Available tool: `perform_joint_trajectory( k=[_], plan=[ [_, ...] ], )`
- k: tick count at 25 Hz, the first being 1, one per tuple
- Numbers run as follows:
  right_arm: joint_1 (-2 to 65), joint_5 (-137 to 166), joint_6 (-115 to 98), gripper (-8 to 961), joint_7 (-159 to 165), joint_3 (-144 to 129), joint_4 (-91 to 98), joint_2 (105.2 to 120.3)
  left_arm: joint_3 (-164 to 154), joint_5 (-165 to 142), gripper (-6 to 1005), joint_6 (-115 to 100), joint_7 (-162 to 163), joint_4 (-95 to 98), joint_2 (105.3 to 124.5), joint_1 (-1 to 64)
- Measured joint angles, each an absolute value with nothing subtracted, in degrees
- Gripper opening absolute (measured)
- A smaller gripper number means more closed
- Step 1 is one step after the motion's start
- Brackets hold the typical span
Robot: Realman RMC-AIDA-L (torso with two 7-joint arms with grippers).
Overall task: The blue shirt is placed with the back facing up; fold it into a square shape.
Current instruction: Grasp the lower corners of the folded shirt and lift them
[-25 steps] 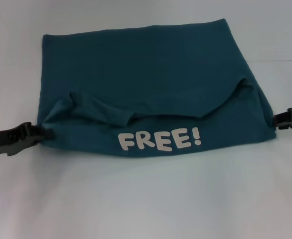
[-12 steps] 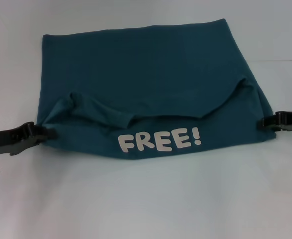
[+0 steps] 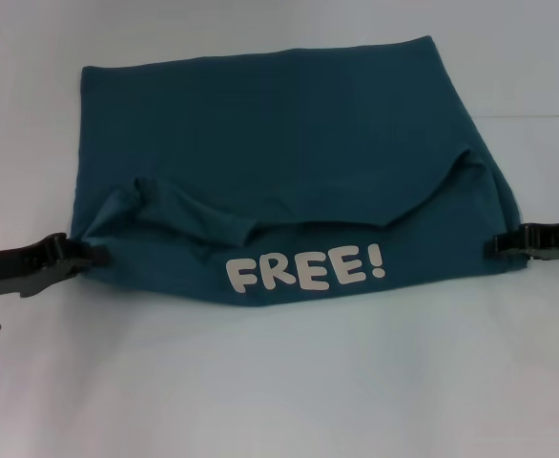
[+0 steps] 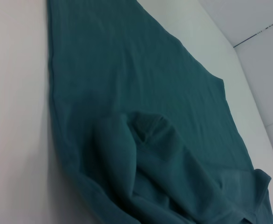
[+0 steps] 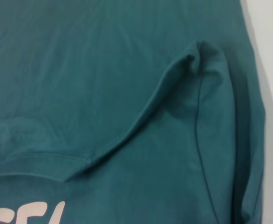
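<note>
- Blue shirt [image 3: 279,153], a large dark teal cotton T-shirt, lies on the white counter [image 3: 279,382] between my two grippers, its near part folded up so the white "FREE!" lettering [image 3: 306,269] faces me.
- My left gripper [image 3: 81,256] is a little above the counter, its tip touching the shirt's corner directly ahead of it. I cannot tell whether its jaws are closed on cloth or only resting against it.
- My right gripper [image 3: 501,244] is at the opposite corner, tip meeting the shirt's edge just in front of it. Here too, I cannot make out how far it is open.
- Between the grippers the folded flap is uneven: a bunched sleeve [image 3: 179,212] lies just inboard of the left gripper, and a peaked ridge [image 3: 468,162] rises beyond the right one.
- My judgement: the step in hand is taking both near corners for the next fold.
- To do it well, I would confirm that each gripper catches all the layers at its corner before lifting.
- I would then lift both sides evenly, keeping the cloth taut between them so the bunched sleeve is not trapped crooked.
</note>
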State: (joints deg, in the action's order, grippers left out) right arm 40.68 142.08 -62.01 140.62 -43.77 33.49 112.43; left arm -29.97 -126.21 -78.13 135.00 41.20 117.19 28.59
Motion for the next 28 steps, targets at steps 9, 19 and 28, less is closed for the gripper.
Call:
perform_joint_trajectory(
  k=[9,19,28],
  plan=[
    [40.7,141.6,-62.0,490,140.5,-43.3,33.8,112.76,-30.0,-126.2,35,-78.1,135.0,40.8,117.39,29.1],
    [40.6,141.6,-62.2,99,140.6,-43.2,34.0,112.44,-30.0,-126.2,38,-78.1,135.0,40.8,117.42,29.2],
    [39.1,141.7,-73.9,34,142.2,-43.0,38.3,110.99,-30.9,-128.2,40,-82.6,135.0,41.8,116.33,29.4]
  ],
)
